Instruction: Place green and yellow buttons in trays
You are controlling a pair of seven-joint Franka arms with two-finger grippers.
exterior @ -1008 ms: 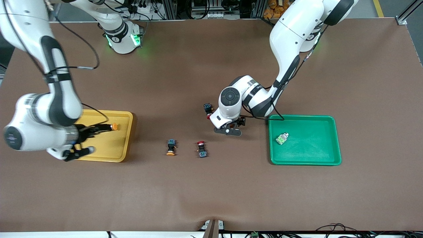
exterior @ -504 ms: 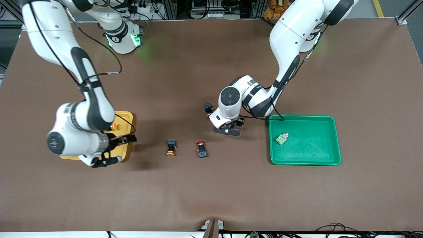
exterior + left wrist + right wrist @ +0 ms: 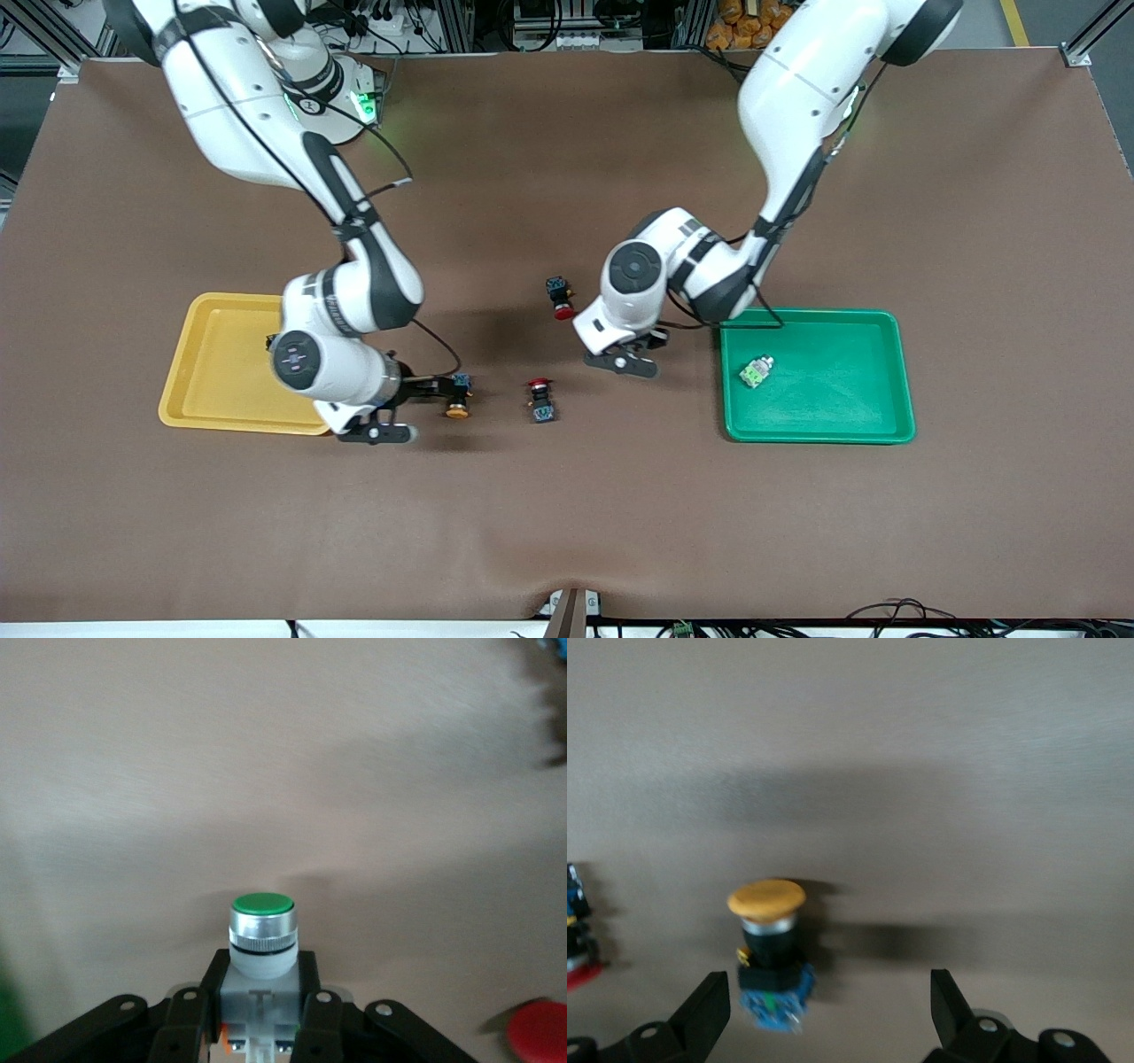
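Though its arm hides it, the left pincer (image 3: 257, 1028) grips a green button (image 3: 261, 943) (right pincer (image 3: 824, 1014) released).

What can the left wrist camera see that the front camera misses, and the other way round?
Only the left wrist view shows the green-capped button clamped in the left gripper. Only the front view shows the yellow tray, the green tray with its pale green button, and the open right gripper at the yellow-capped button. Both show the brown table and the red-capped button.

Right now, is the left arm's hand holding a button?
Yes. The left gripper jaws are shut on the green button, gripping its body.
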